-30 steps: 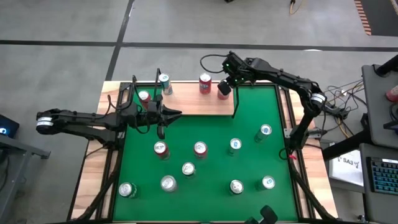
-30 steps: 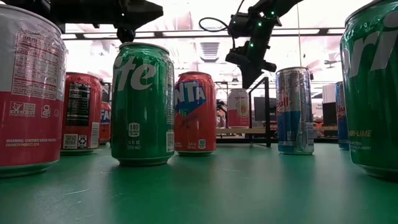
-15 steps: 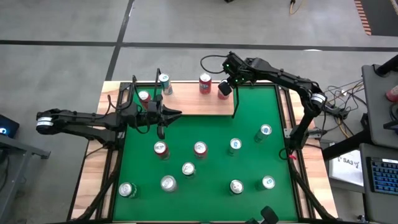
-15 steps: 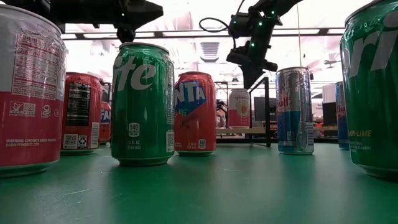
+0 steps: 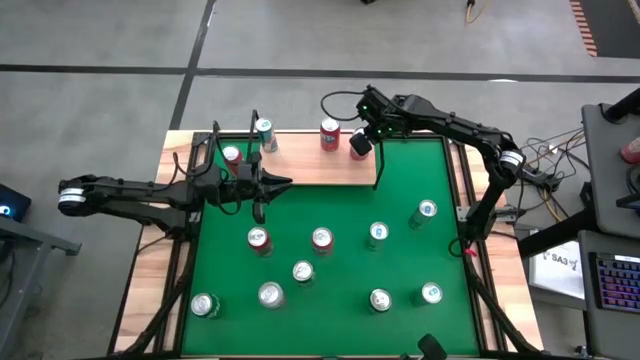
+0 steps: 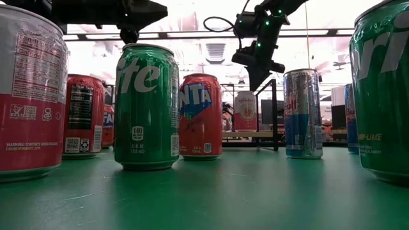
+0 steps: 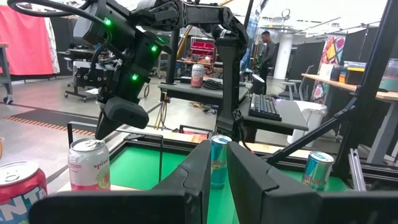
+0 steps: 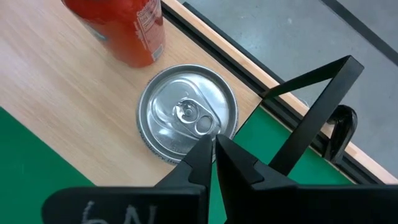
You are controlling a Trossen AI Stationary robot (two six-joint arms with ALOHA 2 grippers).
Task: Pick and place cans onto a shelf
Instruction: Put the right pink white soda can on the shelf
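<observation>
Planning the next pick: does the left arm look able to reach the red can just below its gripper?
Probably yes: the red can stands apart from its neighbours, and the shut left gripper hovers close by.

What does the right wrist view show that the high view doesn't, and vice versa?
Only the right wrist view: the silver pull-tab lid of the can directly below the shut right gripper, and the label text of the red can beside it.

Only the high view: the whole green table, the loose cans on it such as the silver-topped red can, and the left gripper, shut, at the shelf's front edge.

Both: the light-wood shelf board and its black wire upright.
</observation>
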